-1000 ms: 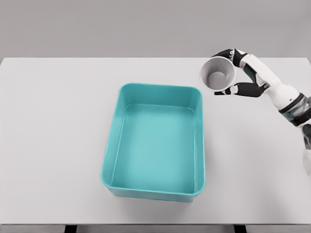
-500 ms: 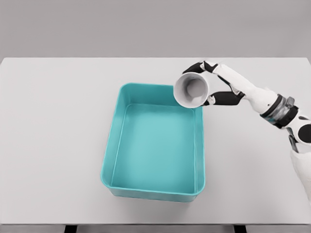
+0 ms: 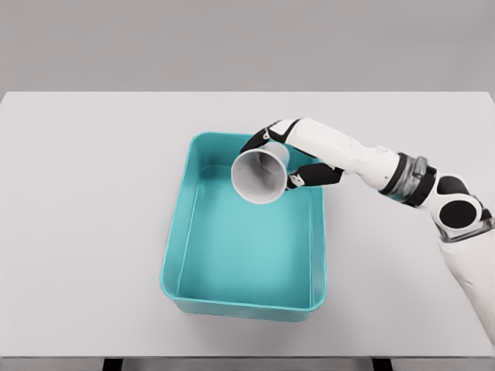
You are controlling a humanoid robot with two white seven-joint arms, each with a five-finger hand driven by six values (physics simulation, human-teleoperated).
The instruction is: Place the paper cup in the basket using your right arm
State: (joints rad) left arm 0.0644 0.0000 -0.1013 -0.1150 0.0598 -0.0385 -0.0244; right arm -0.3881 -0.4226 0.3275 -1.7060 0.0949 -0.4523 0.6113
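Currently right robot hand (image 3: pixel 288 161) reaches out over the rectangular teal basket (image 3: pixel 176 249), fingers wrapped around tilted white paper cup (image 3: pixel 260 175), mouth facing camera

The basket (image 3: pixel 244 294) looks like smooth teal plastic with a faint sheen. The cup (image 3: pixel 259 176) is matt white paper. The table (image 3: pixel 93 193) is flat, matt and pale grey.
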